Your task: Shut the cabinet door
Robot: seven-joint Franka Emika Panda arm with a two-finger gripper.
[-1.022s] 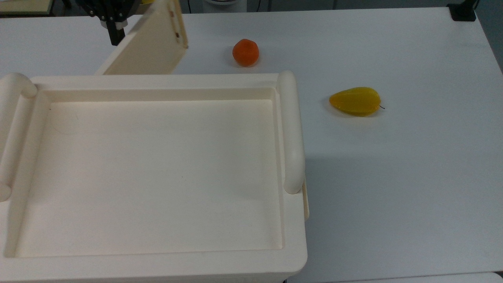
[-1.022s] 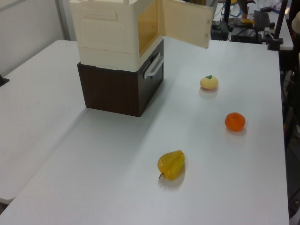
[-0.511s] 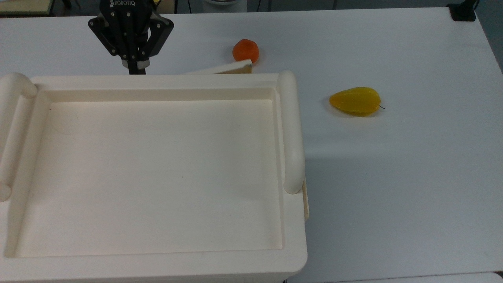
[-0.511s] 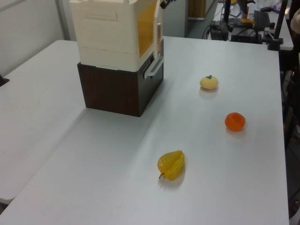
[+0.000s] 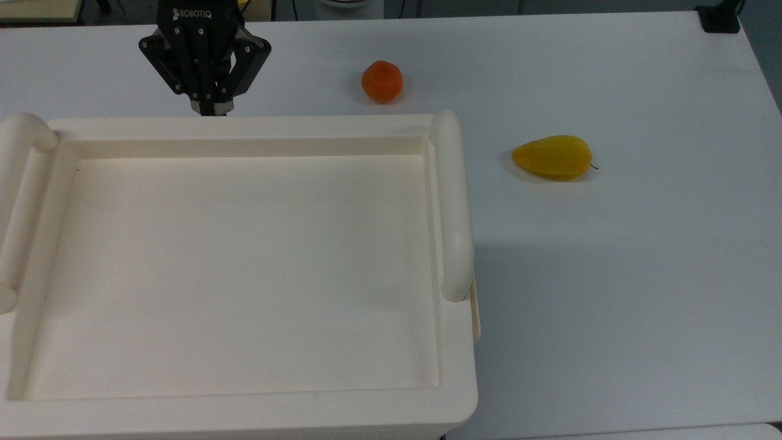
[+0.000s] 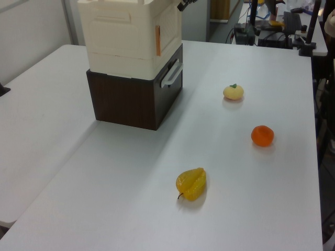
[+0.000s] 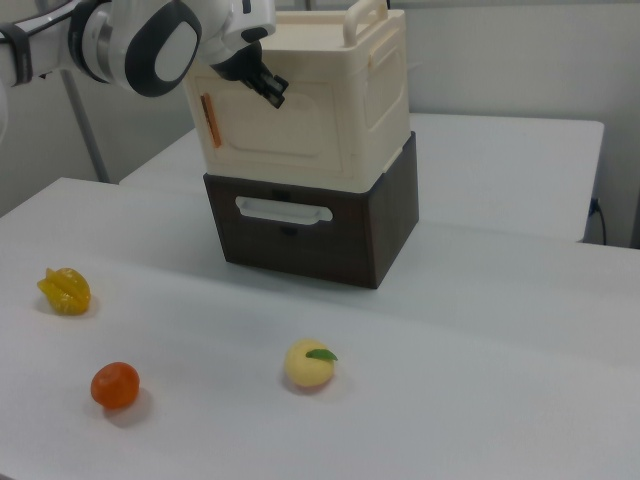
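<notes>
Claw, body marked "ROBOTIQ", fingers together, tip at cabinet door. Door flush against front of cabinet. Cabinet on dark drawer unit on tabletop.

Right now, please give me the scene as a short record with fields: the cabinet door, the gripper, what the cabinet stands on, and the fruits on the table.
cabinet door: shut, flat against the front of the cabinet, orange strip along one edge
gripper: at the door's upper part; contact cannot be told
cabinet support: dark brown drawer unit with a pale handle
table: white
orange fruit: on the table, apart from the cabinet
yellow ridged fruit: on the table, near the right view's left edge
pale yellow fruit with green leaf: on the table, in front of the drawer unit
</notes>
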